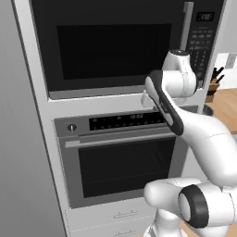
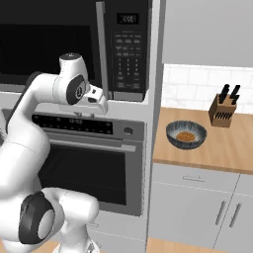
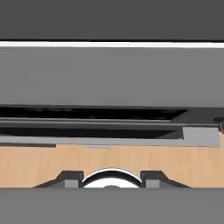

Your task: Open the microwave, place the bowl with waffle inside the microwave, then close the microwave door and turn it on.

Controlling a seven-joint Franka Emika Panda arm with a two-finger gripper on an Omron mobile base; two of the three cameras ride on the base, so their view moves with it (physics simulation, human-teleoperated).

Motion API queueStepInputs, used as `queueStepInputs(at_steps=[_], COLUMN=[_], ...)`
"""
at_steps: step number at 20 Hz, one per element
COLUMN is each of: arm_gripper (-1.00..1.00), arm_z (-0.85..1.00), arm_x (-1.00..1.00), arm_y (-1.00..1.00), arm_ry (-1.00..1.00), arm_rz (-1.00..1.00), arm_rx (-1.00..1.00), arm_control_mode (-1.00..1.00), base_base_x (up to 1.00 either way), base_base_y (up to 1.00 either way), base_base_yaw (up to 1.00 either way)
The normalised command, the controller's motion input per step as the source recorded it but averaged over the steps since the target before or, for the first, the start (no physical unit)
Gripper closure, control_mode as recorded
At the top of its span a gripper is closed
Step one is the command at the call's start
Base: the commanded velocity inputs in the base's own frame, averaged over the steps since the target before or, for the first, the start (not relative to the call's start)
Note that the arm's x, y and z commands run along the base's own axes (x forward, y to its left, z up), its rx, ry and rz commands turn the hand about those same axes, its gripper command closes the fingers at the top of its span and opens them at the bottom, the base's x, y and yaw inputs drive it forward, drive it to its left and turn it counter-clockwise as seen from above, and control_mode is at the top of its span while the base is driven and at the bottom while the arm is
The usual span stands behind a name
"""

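Note:
The microwave (image 1: pixel 111 46) is built in high, and the microwave door (image 2: pixel 44 47) is closed. Its tall silver handle (image 1: pixel 187 25) (image 2: pixel 100 44) stands next to the keypad (image 2: pixel 128 54). My gripper (image 2: pixel 91 109) (image 1: pixel 149 104) hangs just below the microwave's lower edge, under the handle, and points down. In the hand view its fingertips (image 3: pixel 70 177) stand apart with nothing between them, so it is open. The bowl (image 2: pixel 186 134), dark grey-blue with the brown waffle (image 2: pixel 186 137) in it, sits on the wooden counter (image 2: pixel 217 150) to the right, well away from the gripper.
A steel-fronted oven (image 1: pixel 120 157) with a horizontal handle sits directly under the microwave. A knife block (image 2: pixel 222 109) stands at the back of the counter. Drawers (image 1: pixel 125 215) lie below the oven, cabinet doors (image 2: pixel 197 207) below the counter. A grey wall (image 1: pixel 23 162) bounds the left.

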Motion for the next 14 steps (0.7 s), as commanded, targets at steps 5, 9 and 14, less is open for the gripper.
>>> queueStepInputs(at_steps=[5,9,14], arm_gripper=[-1.00,-1.00,-1.00], arm_z=[0.13,0.15,0.48], arm_x=[-0.35,-0.20,0.30], arm_y=[-0.09,-0.19,-0.12], arm_ry=[-0.47,-1.00,-0.70], arm_rz=[-0.01,-0.07,-0.15], arm_rx=[0.00,0.00,0.00], arm_control_mode=[-1.00,-1.00,-1.00], base_base_x=[0.00,0.00,0.00], base_base_y=[0.00,0.00,0.00], base_base_yaw=[0.00,0.00,0.00])
